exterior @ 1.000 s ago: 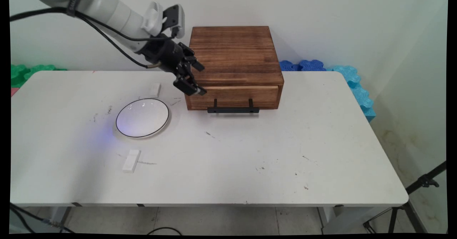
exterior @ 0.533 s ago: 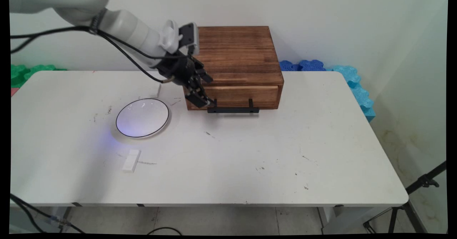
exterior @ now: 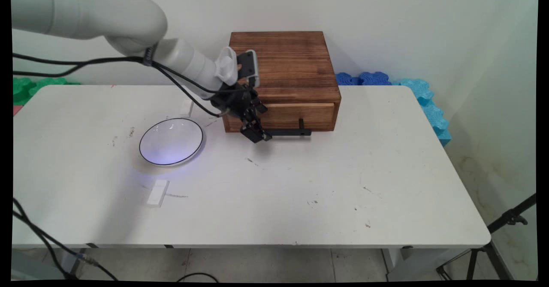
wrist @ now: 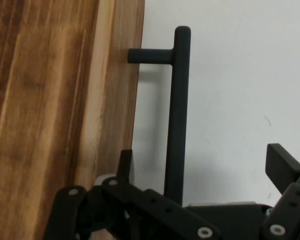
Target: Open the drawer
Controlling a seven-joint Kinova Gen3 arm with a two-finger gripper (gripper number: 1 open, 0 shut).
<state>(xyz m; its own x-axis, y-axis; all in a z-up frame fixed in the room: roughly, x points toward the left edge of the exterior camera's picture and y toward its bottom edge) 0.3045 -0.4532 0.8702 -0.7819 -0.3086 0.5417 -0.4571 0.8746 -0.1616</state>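
Note:
A dark wooden box stands at the back of the white table, its single drawer shut. A black bar handle runs across the drawer front. My gripper hangs at the handle's left end, low over the table. In the hand view the handle runs upright between the two fingers, with my gripper open around it. One finger sits in the gap by the drawer front; the other finger stands well off the bar.
A white bowl with a black rim lies left of the box. One small white block lies in front of it, another behind it. Blue foam pieces and green ones line the wall. A tripod stands at right.
My gripper has come down and to the right, from beside the box's front left corner to the left end of the drawer handle. Nothing on the table has moved.

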